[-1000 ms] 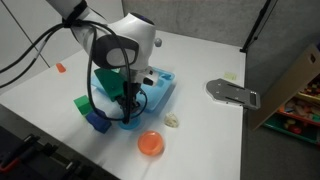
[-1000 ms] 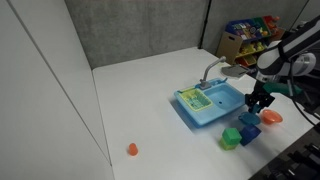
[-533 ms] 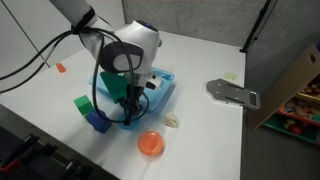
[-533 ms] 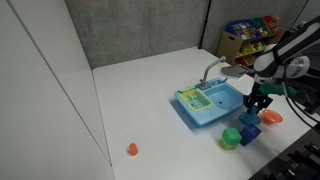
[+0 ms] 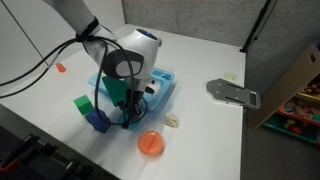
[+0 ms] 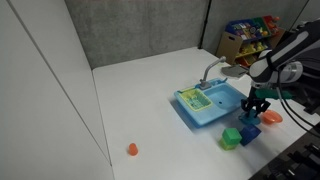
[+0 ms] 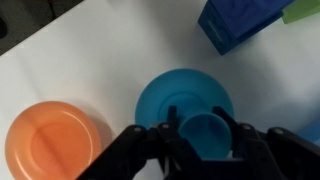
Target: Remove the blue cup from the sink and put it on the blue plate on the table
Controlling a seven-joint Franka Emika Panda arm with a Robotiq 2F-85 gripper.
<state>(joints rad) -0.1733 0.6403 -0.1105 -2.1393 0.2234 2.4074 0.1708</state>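
In the wrist view my gripper (image 7: 198,120) is shut on the small light-blue cup (image 7: 206,136). It holds the cup upright just over the round blue plate (image 7: 168,92) on the white table (image 7: 90,50). In both exterior views the gripper (image 5: 127,110) (image 6: 256,106) hangs low beside the light-blue toy sink (image 5: 150,88) (image 6: 208,104), at its near corner. The arm hides most of the cup and the blue plate there.
An orange plate (image 7: 52,142) (image 5: 150,144) (image 6: 272,117) lies next to the blue plate. A dark blue block (image 7: 245,22) (image 5: 97,122) and a green block (image 5: 82,103) (image 6: 231,138) stand close by. A small orange cup (image 5: 60,67) (image 6: 132,149) stands far off. A grey flat object (image 5: 232,92) lies near the table's edge.
The gripper has moved a little lower, with the blue cup still in it. Nothing else has moved.
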